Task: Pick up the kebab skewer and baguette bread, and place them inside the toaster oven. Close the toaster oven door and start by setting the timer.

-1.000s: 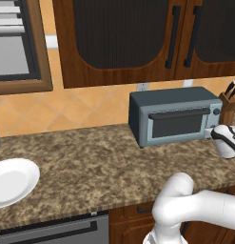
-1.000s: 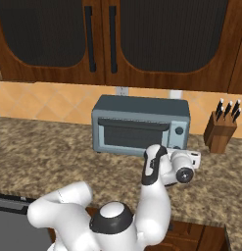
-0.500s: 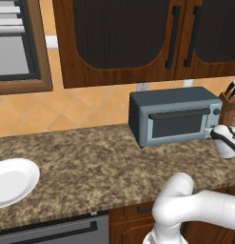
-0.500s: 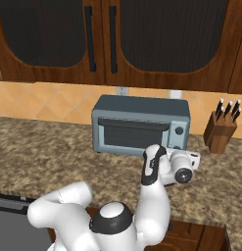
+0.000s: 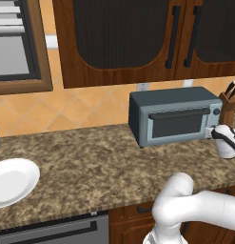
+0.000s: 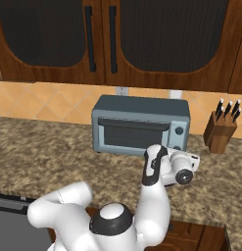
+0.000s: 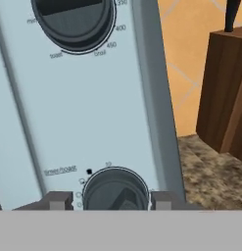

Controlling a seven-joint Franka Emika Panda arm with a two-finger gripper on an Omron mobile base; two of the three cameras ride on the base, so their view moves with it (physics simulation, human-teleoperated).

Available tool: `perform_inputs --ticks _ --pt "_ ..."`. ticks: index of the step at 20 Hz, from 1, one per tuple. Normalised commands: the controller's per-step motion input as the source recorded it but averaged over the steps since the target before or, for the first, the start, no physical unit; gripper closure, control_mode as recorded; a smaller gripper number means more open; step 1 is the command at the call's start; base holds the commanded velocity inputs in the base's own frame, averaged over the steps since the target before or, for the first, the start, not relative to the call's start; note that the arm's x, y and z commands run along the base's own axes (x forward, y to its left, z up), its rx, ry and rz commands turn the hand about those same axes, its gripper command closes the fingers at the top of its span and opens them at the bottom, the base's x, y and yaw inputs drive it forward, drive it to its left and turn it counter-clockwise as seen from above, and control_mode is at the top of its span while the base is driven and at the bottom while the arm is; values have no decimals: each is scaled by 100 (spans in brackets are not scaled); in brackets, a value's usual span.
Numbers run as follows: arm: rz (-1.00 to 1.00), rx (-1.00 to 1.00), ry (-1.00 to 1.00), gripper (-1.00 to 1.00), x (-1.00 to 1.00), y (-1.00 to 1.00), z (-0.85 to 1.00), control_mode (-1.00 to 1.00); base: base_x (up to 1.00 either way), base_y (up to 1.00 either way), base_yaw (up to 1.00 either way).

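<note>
Fingers (image 7: 60, 200) of the white arm's two-finger gripper (image 7: 111, 201) stand part open, one tip on each side of the lower dark round timer knob (image 7: 115, 190) on the blue-grey boxy toaster oven (image 6: 140, 123); whether they pinch it or just bracket it I cannot tell. That oven sits on the speckled brown stone counter (image 5: 90, 167) against the wall, its dark-glass door (image 5: 178, 123) shut. The knob looks small, rigid and smooth, likely to slip, so it is best taken across its rim and turned. From the hand, the dial markings and a second larger knob (image 7: 73, 22) above are legible; the base views instead show a white round plate (image 5: 12, 181) far left and a wooden knife block (image 6: 220, 132) just right.
</note>
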Motion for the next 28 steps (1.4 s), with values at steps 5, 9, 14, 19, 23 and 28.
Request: perform_inputs --ticks 5,9,14,19,23,28 --pt "0 14 0 100 0 0 0 -100 0 0 0" --pt "1 6 -2 100 0 0 0 -100 0 0 0" --pt "2 9 -1 100 0 0 0 -100 0 0 0" --pt "0 13 0 100 0 1 0 -100 0 0 0" --pt "0 14 0 100 0 3 0 -100 0 0 0" --pt "0 12 0 100 0 10 0 -100 0 0 0"
